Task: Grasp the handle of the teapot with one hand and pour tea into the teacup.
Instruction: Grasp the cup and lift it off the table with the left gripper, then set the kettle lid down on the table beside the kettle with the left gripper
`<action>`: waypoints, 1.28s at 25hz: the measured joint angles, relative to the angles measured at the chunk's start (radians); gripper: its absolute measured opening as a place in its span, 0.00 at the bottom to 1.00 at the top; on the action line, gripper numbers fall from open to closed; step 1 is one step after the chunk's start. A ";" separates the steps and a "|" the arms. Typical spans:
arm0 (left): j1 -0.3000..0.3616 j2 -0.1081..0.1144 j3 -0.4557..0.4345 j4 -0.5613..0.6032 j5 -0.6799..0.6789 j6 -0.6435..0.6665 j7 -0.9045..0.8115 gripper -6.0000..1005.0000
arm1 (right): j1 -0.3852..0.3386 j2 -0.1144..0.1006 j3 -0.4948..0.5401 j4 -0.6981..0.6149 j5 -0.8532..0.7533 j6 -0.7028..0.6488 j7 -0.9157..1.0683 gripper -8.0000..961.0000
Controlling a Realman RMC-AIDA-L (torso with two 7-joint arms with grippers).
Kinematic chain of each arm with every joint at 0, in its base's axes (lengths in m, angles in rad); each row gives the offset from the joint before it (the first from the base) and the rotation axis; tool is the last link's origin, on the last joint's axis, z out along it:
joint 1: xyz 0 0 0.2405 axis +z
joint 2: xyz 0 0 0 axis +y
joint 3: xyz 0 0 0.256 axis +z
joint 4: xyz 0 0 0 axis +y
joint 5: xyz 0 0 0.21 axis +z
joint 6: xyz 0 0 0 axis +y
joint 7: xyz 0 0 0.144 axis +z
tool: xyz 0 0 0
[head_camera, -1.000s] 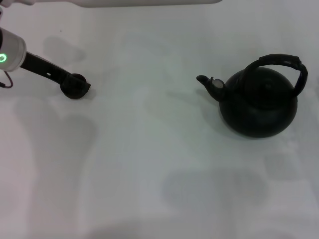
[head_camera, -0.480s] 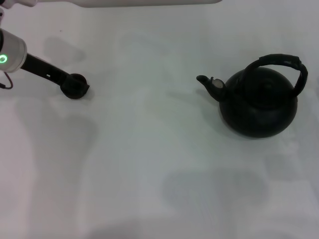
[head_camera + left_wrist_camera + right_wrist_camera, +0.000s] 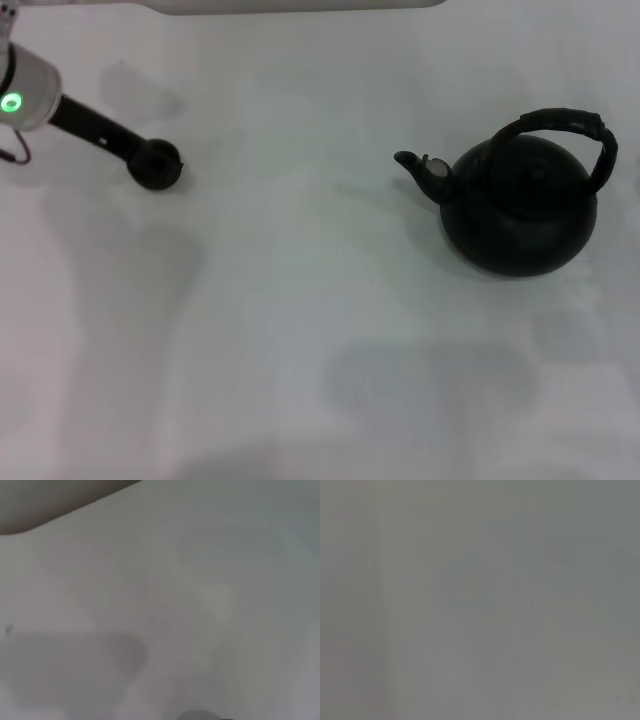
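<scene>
The matte-black teapot [image 3: 520, 210] stands on the white table at the right, its short spout [image 3: 412, 162] pointing left. Its arched black handle [image 3: 562, 122] stands upright over the lid, and nothing touches it. At the far left, the tiny dark teacup [image 3: 160, 168] sits at the tip of my left gripper [image 3: 146, 158]. The gripper's black fingers reach in from the upper left and appear shut on the cup. A dark sliver [image 3: 197, 715] at the left wrist view's edge may be the cup. No tea is visible. My right gripper is out of view.
The white table [image 3: 300, 300] spreads between the cup and the teapot, with only soft shadows on it. A pale edge [image 3: 300, 6] runs along the far side. The right wrist view shows only a plain grey surface.
My left arm has shifted a little away and to the right, and the teacup moved with its fingers. The teapot has stayed put.
</scene>
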 joint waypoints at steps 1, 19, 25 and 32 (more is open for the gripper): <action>-0.009 0.000 0.000 0.000 0.006 0.001 0.001 0.68 | 0.000 0.000 0.000 0.000 0.000 0.000 0.000 0.77; -0.161 -0.006 0.000 0.376 0.108 -0.103 0.040 0.69 | 0.010 -0.001 0.000 0.000 0.000 0.002 0.000 0.77; -0.156 -0.007 -0.001 0.419 0.120 -0.116 0.038 0.68 | 0.014 -0.001 0.000 0.000 0.000 0.002 0.000 0.77; -0.148 -0.007 -0.002 0.444 0.149 -0.118 0.027 0.68 | 0.017 -0.001 0.000 -0.001 0.000 0.003 0.000 0.77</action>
